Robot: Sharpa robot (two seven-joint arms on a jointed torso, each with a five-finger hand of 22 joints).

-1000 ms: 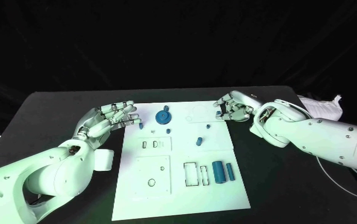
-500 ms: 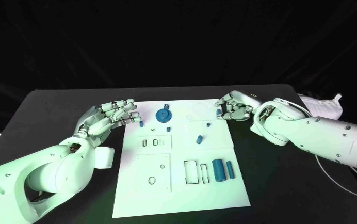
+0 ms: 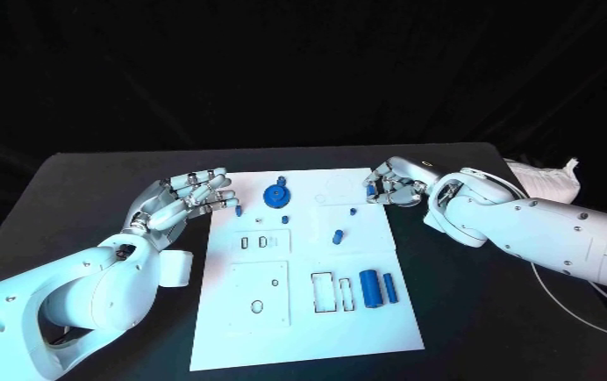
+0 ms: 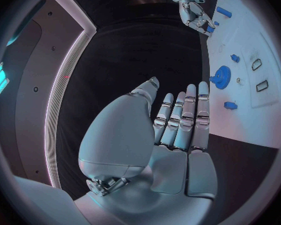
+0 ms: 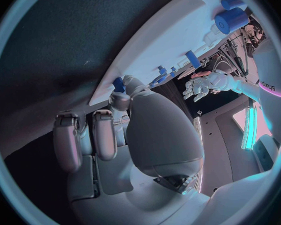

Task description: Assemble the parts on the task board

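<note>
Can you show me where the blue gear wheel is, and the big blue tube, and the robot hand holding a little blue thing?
blue gear (image 3: 277, 197), head view, on its round face.
blue tube (image 3: 371, 287), head view, middle of its side.
right robot hand (image 3: 395, 184), head view, on its curled fingers.

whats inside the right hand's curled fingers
The right hand pinches a small blue part at the task board's far right edge. Only its tip shows; the fingers cover the rest, so its shape stays unclear.
</note>
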